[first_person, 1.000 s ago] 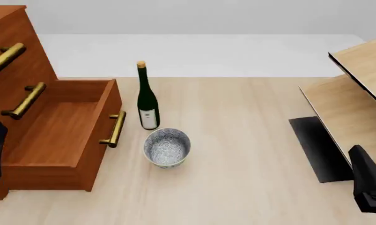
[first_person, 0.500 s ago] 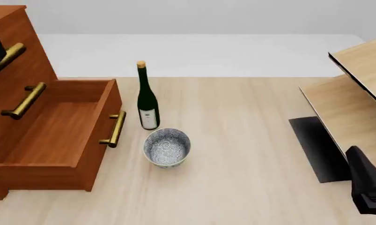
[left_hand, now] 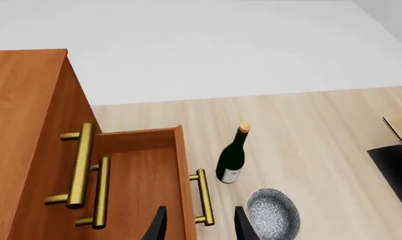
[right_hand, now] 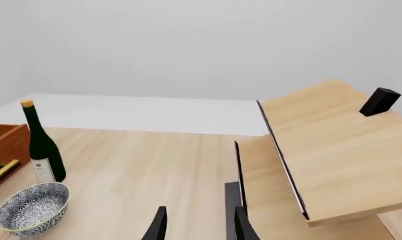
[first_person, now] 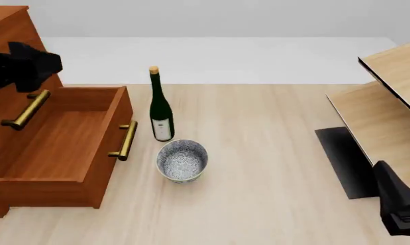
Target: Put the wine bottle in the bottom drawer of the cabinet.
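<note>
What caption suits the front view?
Wine bottle upright beside the open bottom drawer, patterned bowl in front.

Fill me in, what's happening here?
Nothing is held. The dark green glass wine bottle stands upright on the table beside the open reddish-brown wooden bottom drawer of the cabinet, next to a round patterned bowl. The left gripper is open, high by the cabinet; the right gripper, also open, sits far right.

Cabinet (first_person: 7, 30) at the table's (first_person: 273, 168) left edge, bottom drawer (first_person: 62, 143) pulled open. Wine bottle (first_person: 160, 109) upright beside its handle; patterned bowl (first_person: 182, 161) just nearer. Pale slanted panels (first_person: 388, 117) at right edge. Left gripper (first_person: 27, 66) over cabinet, apparently empty.
</note>
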